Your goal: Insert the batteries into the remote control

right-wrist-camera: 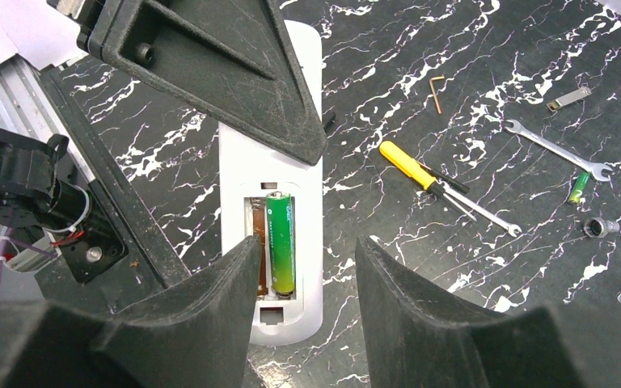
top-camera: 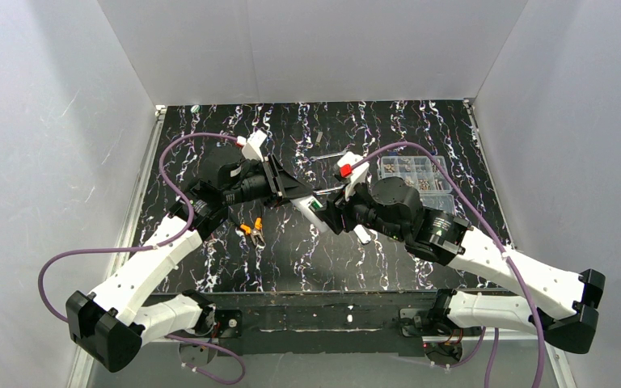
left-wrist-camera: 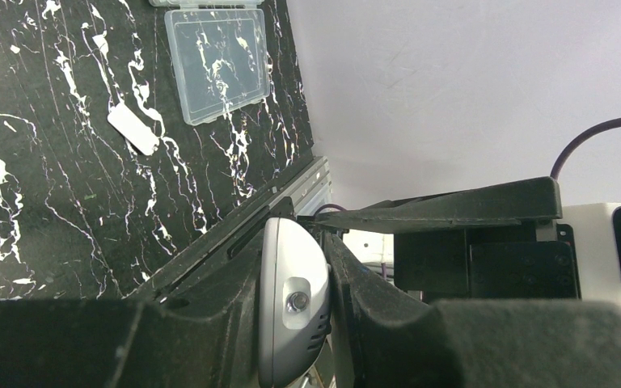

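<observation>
The white remote control (right-wrist-camera: 271,158) is held above the table, back side up, its compartment open. One green battery (right-wrist-camera: 280,242) lies in the right slot, and the left slot shows bare copper. My left gripper (left-wrist-camera: 301,242) is shut on the remote control (left-wrist-camera: 291,307), its black finger (right-wrist-camera: 234,73) covering the upper half. Just over the compartment end, my right gripper (right-wrist-camera: 307,246) stands open with nothing between its fingers. A second green battery (right-wrist-camera: 579,187) lies on the table to the right. From above, both grippers meet at the remote control (top-camera: 314,210).
A yellow-handled screwdriver (right-wrist-camera: 408,166), a wrench (right-wrist-camera: 558,149), a hex key (right-wrist-camera: 437,93) and a socket (right-wrist-camera: 598,227) lie right of the remote. A small white cover piece (left-wrist-camera: 133,129) and a clear plastic box (left-wrist-camera: 218,61) lie further off. Orange pliers (top-camera: 252,232) lie under the left arm.
</observation>
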{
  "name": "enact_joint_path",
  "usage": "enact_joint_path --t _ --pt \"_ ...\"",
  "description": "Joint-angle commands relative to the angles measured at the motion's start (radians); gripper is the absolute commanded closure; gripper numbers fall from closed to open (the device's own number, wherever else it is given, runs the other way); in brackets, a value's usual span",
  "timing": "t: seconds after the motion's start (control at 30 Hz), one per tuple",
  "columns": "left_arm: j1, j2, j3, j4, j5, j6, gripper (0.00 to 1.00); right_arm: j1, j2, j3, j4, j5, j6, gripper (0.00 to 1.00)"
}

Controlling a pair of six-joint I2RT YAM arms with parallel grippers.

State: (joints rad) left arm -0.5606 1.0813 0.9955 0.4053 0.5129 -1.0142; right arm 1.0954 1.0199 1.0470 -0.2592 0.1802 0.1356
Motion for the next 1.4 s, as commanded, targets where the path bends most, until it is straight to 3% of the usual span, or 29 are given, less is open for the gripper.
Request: enact_joint_path --t 0.0,0.27,0.43,0.7,0.87,1.17,1.37 --pt "-0.003 0.003 0.006 0.018 0.047 0.008 1.00 0.002 -0.034 0.025 0.064 -0.006 0.002 0.45" --pt "-0.003 0.009 0.002 0.005 0.054 0.008 1.00 0.001 -0.049 0.028 0.076 -0.030 0.001 0.45" --pt "-0.004 0.022 0.011 -0.007 0.084 0.006 1.00 0.003 -0.079 0.022 0.080 -0.077 -0.108 0.44" --pt "-0.004 0.064 0.026 -0.001 0.185 -0.017 1.00 -0.038 -0.147 0.050 -0.052 -0.264 -0.436 0.41" --pt "-0.006 0.100 0.036 0.045 0.276 -0.046 1.00 -0.115 -0.146 0.090 -0.176 -0.491 -0.583 0.40" --pt "-0.084 0.131 0.102 -0.127 0.336 0.099 1.00 -0.273 -0.183 0.073 -0.214 -0.765 -0.665 0.44" --pt "-0.119 0.157 0.108 -0.126 0.332 0.111 1.00 -0.301 -0.204 0.033 -0.177 -0.891 -0.671 0.50"
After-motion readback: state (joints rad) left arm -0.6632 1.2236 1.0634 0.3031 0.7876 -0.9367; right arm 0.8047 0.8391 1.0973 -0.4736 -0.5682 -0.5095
